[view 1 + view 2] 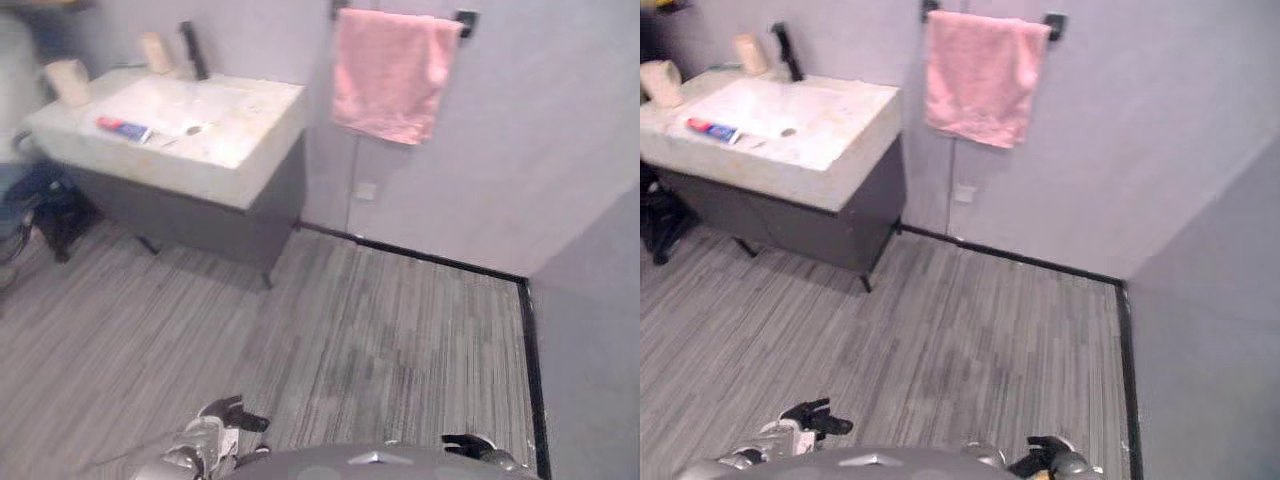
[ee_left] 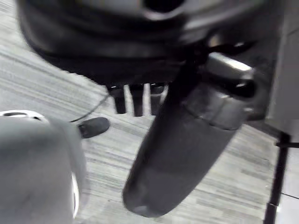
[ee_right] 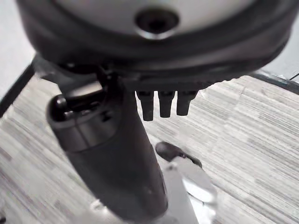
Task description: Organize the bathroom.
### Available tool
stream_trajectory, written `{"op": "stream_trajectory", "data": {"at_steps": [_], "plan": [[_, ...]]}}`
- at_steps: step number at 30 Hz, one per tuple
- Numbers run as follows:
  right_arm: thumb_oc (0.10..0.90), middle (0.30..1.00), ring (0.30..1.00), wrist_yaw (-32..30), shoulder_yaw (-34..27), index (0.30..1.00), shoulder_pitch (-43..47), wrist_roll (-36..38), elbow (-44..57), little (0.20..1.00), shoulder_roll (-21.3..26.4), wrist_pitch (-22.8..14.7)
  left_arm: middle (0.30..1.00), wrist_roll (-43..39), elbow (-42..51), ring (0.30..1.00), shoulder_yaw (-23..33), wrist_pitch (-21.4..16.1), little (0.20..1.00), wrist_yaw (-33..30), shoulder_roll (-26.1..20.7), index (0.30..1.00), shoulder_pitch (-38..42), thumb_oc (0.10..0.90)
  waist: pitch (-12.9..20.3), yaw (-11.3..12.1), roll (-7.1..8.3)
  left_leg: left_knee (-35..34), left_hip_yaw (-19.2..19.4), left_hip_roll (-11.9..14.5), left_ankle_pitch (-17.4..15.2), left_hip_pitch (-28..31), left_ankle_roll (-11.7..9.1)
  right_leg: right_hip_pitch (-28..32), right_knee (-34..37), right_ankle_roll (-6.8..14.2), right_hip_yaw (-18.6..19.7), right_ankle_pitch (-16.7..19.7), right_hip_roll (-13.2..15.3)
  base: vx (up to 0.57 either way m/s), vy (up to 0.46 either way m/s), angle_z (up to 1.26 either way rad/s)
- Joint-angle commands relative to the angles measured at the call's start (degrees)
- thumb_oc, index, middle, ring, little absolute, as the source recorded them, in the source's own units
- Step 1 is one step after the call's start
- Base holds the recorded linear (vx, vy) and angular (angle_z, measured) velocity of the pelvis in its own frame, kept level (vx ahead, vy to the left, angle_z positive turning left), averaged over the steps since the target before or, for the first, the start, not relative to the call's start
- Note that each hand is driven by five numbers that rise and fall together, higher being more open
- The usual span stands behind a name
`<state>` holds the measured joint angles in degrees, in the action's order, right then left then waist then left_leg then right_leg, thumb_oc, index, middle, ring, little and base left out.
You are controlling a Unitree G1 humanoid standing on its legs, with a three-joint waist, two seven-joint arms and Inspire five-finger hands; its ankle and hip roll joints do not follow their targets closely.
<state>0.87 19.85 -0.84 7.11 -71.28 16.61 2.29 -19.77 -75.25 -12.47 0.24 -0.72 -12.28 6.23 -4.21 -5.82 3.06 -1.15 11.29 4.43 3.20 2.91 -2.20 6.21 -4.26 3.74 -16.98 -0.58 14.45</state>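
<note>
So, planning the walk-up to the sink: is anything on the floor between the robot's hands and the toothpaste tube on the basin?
Nothing visible blocks it. The left hand and right hand hang low, and bare striped floor runs to the sink, where the toothpaste tube lies. A dark chair sits off to the sink's left.

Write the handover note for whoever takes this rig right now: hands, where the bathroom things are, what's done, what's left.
Left hand: low by the body over the floor, fingers relaxed, holding nothing.
Right hand: also low, fingers straight, holding nothing.
Sink counter stands ahead to the left. A toothpaste tube lies loose in the basin; two pale cups stand at the back edge beside a black faucet.
Pink towel hangs on the wall bar, slightly uneven.
Done: nothing visibly handled yet.
Left: walk up to the counter, likely put the tube away and straighten the towel.
</note>
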Motion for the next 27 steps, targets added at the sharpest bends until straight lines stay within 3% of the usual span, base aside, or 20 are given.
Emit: {"op": "stream_trajectory", "data": {"at_steps": [1, 2, 4, 6, 9, 10, 11, 13, 14, 15, 17, 20, 23, 27], "plan": [[0.800, 0.900, 0.900, 0.73, 1.19, 0.900, 5.05, -1.54, -0.97, 0.900, 0.76, -0.93, 0.900, 0.48, 0.09, 0.900, -0.22, -2.21, 0.900, -1.02, -1.87, 0.900, 1.76, 0.800, -1.20, 2.11, -2.53, -2.92, -0.74, 1.72, -2.51, 2.17, 1.14, -3.91, -2.65, 2.39, 4.77, -2.11, -4.73, -0.06, 0.388, 0.67], [0.800, 0.900, 0.900, 1.01, 1.19, 0.900, 5.16, -1.74, -1.10, 0.900, 0.44, -0.83, 0.900, 0.08, 0.01, 0.900, -0.68, -1.90, 0.900, -1.07, -1.89, 0.900, 1.93, 0.800, -1.21, 2.04, -2.62, -3.05, -1.29, 0.33, -2.85, 1.97, 2.27, -5.69, -6.73, 2.55, 5.76, 0.28, -2.93, -0.05, 0.392, 0.56], [0.800, 0.900, 0.900, 1.33, 1.19, 0.900, 5.29, -2.38, -1.05, 0.900, 0.36, -0.76, 0.900, -0.15, 0.03, 0.900, -1.17, -1.84, 0.900, -1.30, -1.92, 0.900, 2.11, 0.800, -1.25, 1.94, -2.79, -3.05, -1.63, -0.24, -2.99, 1.83, 2.93, -7.18, -9.70, 2.42, 6.58, 2.04, -2.03, -0.03, 0.281, 0.57], [0.800, 0.900, 0.900, 2.23, 1.56, 0.900, 5.02, -3.89, -0.55, 0.900, 0.37, -0.56, 0.900, -0.47, 0.13, 0.900, -2.82, -1.51, 0.900, -1.35, -2.11, 0.900, 2.78, 0.800, -2.18, 1.48, -3.57, -2.88, -2.99, -2.66, -3.69, 2.16, 5.17, -12.50, -22.64, 1.91, 9.73, 7.98, 1.73, -0.02, 0.388, 0.46], [0.800, 0.900, 0.900, 2.98, 1.86, 0.900, 4.78, -2.59, -0.46, 0.900, 0.60, -1.23, 0.900, 1.81, 0.60, 0.900, -3.89, -0.25, 0.900, -1.61, -2.86, 0.900, 3.24, 0.800, -3.02, 0.70, -4.34, -3.12, -5.13, -3.74, -4.41, 3.30, 5.84, -16.83, -29.29, 1.56, 13.14, 10.31, 0.11, 0.03, 0.227, 0.49], [0.800, 0.900, 0.900, 2.75, 2.13, 0.900, 5.13, -1.06, -0.65, 0.900, 0.57, -0.98, 0.900, 2.52, 0.69, 0.900, -4.34, 0.04, 0.900, -0.90, -3.07, 0.900, 3.37, 0.800, -3.02, 0.24, -4.56, -3.33, -5.92, -3.92, -4.34, 3.47, 5.70, -17.92, -28.94, 1.53, 14.20, 9.98, -2.51, 0.10, 0.096, 1.16], [0.800, 0.900, 0.900, 2.23, 2.86, 0.900, 6.08, 0.83, -0.96, 0.900, 0.15, -0.38, 0.900, 3.30, 0.87, 0.900, -5.12, 0.60, 0.900, -0.49, -3.32, 0.900, 3.57, 0.800, -2.76, -0.66, -4.36, -3.85, -7.27, -4.76, -4.37, 4.09, 5.46, -19.34, -25.09, 1.70, 15.13, 9.11, -7.09, 0.12, 0.063, 1.09], [0.800, 0.900, 0.900, 2.27, 3.23, 0.900, 6.62, 0.69, -1.09, 0.900, -0.31, -0.08, 0.900, 3.53, 0.90, 0.900, -5.26, 0.82, 0.900, -0.45, -3.42, 0.900, 3.68, 0.800, -2.75, -1.03, -4.00, -3.85, -7.82, -5.11, -4.71, 4.43, 5.42, -19.05, -20.89, 1.67, 15.14, 7.30, -9.29, 0.13, 0.016, 0.88], [0.800, 0.900, 0.900, 2.30, 3.40, 0.900, 6.78, 0.32, -1.30, 0.900, -0.49, -0.15, 0.900, 3.55, 0.78, 0.900, -4.93, 0.63, 0.900, -0.59, -3.23, 0.900, 3.68, 0.800, -2.58, -1.47, -3.33, -3.85, -7.95, -5.53, -5.10, 4.89, 5.26, -18.23, -12.86, 2.17, 15.15, 6.20, -10.95, 0.21, -0.036, 0.73], [0.800, 0.900, 0.900, 2.15, 3.78, 0.900, 6.31, -0.21, -1.07, 0.900, -0.52, -0.05, 0.900, 3.31, 1.21, 0.900, -4.79, 0.43, 0.900, -1.39, -2.64, 0.900, 3.56, 0.800, -2.39, -2.36, -1.96, -3.85, -8.56, -7.19, -6.22, 5.62, 5.30, -17.99, -2.37, 2.90, 16.06, 6.93, -14.07, 0.21, -0.039, 0.72], [0.800, 0.900, 0.900, 2.27, 3.68, 0.900, 5.51, -0.71, -0.93, 0.900, -0.17, -0.06, 0.900, 3.42, 1.70, 0.900, -4.58, 0.14, 0.900, -1.94, -2.21, 0.900, 3.28, 0.800, -2.63, -2.76, -0.83, -3.85, -9.43, -8.83, -7.13, 6.19, 5.71, -18.23, 0.94, 3.29, 16.67, 9.17, -16.03, 0.20, -0.040, 0.44], [0.800, 0.900, 0.900, 2.69, 3.15, 0.900, 5.23, -1.31, -1.48, 0.900, 0.33, 0.26, 0.900, 5.04, 2.09, 0.900, -4.19, 0.25, 0.900, -1.97, -2.45, 0.900, 3.41, 0.800, -3.08, -2.99, -0.38, -3.72, -10.55, -9.51, -7.76, 7.13, 6.16, -18.09, 0.74, 2.42, 17.71, 9.52, -17.31, 0.18, -0.067, 0.29], [0.800, 0.900, 0.900, 2.38, 2.73, 0.900, 5.47, -0.03, -3.41, 0.900, 0.46, 0.14, 0.900, 6.23, 1.52, 0.900, -4.34, 0.38, 0.900, -0.74, -2.25, 0.900, 3.56, 0.800, -1.76, -2.53, -0.34, -2.26, -11.65, -9.10, -7.76, 7.07, 6.19, -13.73, 2.21, 0.88, 18.79, 7.72, -17.42, 0.30, -0.124, 0.44], [0.800, 0.900, 0.900, 2.03, 2.05, 0.900, 4.83, -0.82, -3.35, 0.900, 0.31, 0.48, 0.900, 4.99, 1.45, 0.900, -3.80, -0.03, 0.900, -1.11, -1.46, 0.900, 2.56, 0.800, 0.53, -2.27, 0.34, 6.22, -8.05, -7.13, -10.51, 5.93, 4.26, -8.92, 4.50, -0.73, 18.34, 5.90, -16.22, 0.28, -0.130, 0.19]]}}
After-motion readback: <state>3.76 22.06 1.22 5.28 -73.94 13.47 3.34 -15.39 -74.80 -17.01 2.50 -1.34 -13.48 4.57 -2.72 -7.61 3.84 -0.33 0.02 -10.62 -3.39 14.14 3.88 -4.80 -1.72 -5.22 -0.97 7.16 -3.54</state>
